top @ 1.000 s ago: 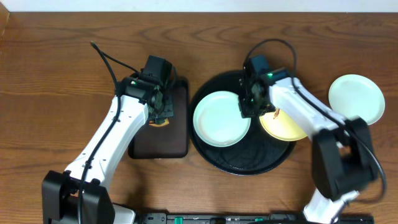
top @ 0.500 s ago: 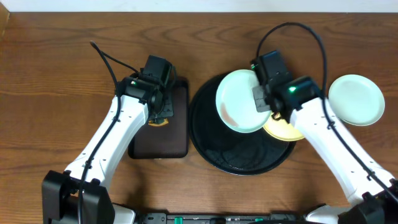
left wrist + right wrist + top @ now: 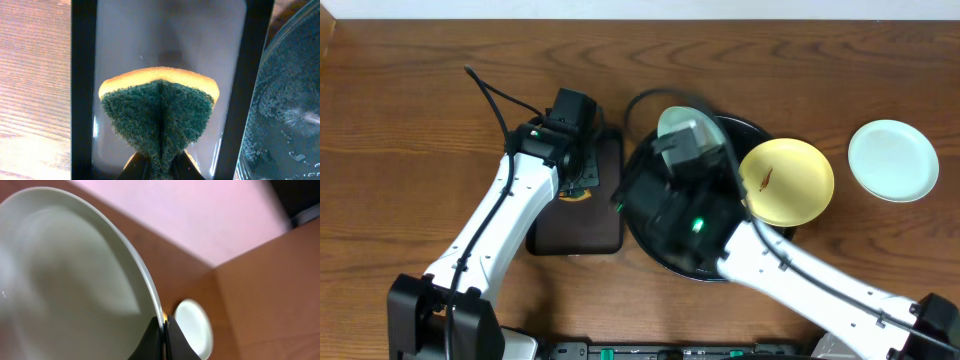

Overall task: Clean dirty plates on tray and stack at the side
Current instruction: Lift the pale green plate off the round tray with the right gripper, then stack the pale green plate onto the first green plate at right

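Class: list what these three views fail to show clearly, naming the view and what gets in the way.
- Lifted mint plate: overhead, mostly behind the right arm; its centre cannot be seen.
- Round tray: overhead, largely covered by that arm.
- Sponge: left wrist, bottom cut off by the frame edge.

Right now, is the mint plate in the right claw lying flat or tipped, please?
Tipped: the right claw pinches the mint plate by its rim, and overhead it looks foreshortened, raised above the tray.
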`<act>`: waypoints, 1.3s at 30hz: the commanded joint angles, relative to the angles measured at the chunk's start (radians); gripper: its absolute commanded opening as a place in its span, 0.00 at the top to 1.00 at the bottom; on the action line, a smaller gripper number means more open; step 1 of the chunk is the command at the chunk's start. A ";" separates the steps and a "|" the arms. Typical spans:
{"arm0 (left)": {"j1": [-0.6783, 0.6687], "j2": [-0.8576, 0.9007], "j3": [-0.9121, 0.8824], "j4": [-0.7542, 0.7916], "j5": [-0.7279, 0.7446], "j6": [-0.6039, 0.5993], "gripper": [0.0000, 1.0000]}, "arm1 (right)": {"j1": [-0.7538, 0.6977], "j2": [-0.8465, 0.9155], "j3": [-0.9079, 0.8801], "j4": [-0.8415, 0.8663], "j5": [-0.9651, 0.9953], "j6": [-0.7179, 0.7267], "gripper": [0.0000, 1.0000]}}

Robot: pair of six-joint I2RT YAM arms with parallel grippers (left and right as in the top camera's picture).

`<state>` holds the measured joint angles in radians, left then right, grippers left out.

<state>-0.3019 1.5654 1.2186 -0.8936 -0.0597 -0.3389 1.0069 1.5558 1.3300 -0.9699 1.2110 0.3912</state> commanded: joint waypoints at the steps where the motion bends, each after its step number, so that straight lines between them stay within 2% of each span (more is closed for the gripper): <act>1: 0.005 0.006 -0.005 -0.002 -0.025 0.006 0.88 | 0.069 -0.013 0.007 0.002 0.257 0.043 0.99; 14: 0.005 0.006 -0.005 -0.003 -0.024 0.006 0.88 | 0.086 -0.012 0.007 0.029 0.272 0.043 0.99; 16: 0.005 0.006 -0.005 -0.003 -0.024 0.006 0.87 | 0.064 -0.012 0.007 0.045 0.211 0.042 0.99; 18: 0.005 0.006 -0.005 -0.003 -0.024 0.005 0.88 | 0.010 -0.012 0.007 0.054 0.019 0.042 0.99; 22: 0.005 0.006 -0.005 -0.003 -0.024 0.006 0.88 | -0.188 -0.012 0.007 0.093 -0.476 0.021 0.99; 24: 0.005 0.006 -0.005 -0.003 -0.024 0.006 0.88 | -0.286 -0.012 0.007 0.117 -0.673 -0.021 0.99; 26: 0.005 0.006 -0.005 -0.003 -0.024 0.006 0.87 | -0.438 -0.012 0.007 0.145 -0.966 -0.087 0.99; 30: 0.004 0.006 -0.005 -0.003 -0.024 0.006 0.88 | -0.694 -0.012 0.007 0.169 -1.324 -0.141 0.99; 34: 0.004 0.006 -0.005 -0.003 -0.024 0.006 0.88 | -0.971 -0.012 0.007 0.197 -1.479 -0.146 0.99; 39: 0.004 0.006 -0.005 -0.003 -0.024 0.005 0.87 | -1.320 -0.012 0.007 0.237 -1.470 -0.146 0.99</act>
<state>-0.3019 1.5654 1.2182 -0.8940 -0.0601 -0.3393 -0.1368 1.5562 1.3300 -0.7425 -0.1680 0.2642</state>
